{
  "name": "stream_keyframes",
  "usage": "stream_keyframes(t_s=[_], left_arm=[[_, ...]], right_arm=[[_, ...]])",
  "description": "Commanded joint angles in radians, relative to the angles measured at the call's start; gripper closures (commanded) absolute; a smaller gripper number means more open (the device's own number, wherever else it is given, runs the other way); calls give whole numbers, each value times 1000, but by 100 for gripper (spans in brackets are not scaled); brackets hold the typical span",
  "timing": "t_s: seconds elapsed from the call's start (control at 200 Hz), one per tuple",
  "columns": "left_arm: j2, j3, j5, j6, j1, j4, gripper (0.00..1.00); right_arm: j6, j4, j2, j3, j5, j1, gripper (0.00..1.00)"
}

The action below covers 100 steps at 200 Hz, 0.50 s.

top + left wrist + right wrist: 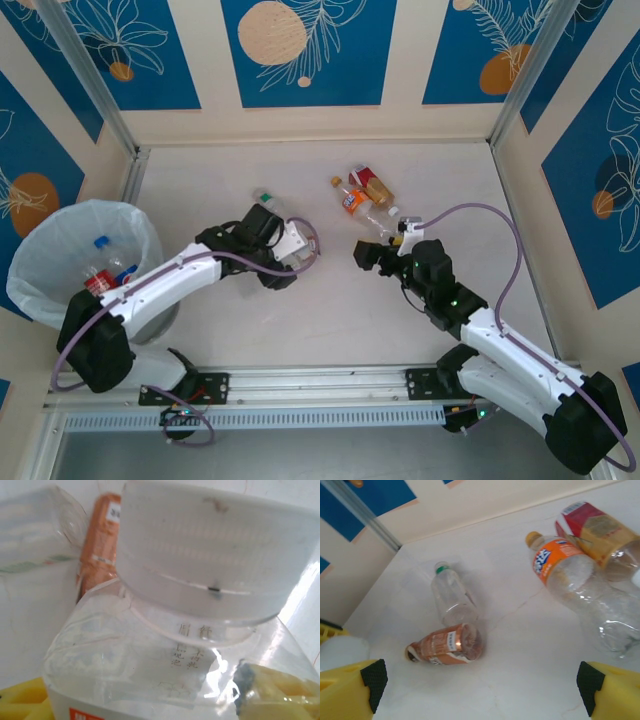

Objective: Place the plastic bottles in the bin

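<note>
Left claw (pixel 290 252) grips white-cap bottle (pixel 200 580), well apart from bin (pixel 45 250). Right claw (pixel 480 685) wide open, empty. Bottle smooth: may slip out on way, fall beside bin, roll away.

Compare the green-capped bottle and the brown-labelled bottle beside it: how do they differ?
The green-capped bottle is bare and clear; the brown-labelled bottle is wrapped in a brown label. The green-capped bottle lies with its cap away from the right wrist camera; the brown-labelled bottle lies crosswise, neck to that view's left. Both lie on their sides on the table.
</note>
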Motion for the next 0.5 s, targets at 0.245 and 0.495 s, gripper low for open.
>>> stream_keyframes(t_s=[0.245, 0.495], left_arm=[[-193, -67, 12, -119, 54, 207, 100], [-286, -44, 18, -222, 145, 216, 100]], right_arm=[[-156, 126, 72, 26, -161, 57, 0], [-246, 210, 127, 47, -155, 126, 1]])
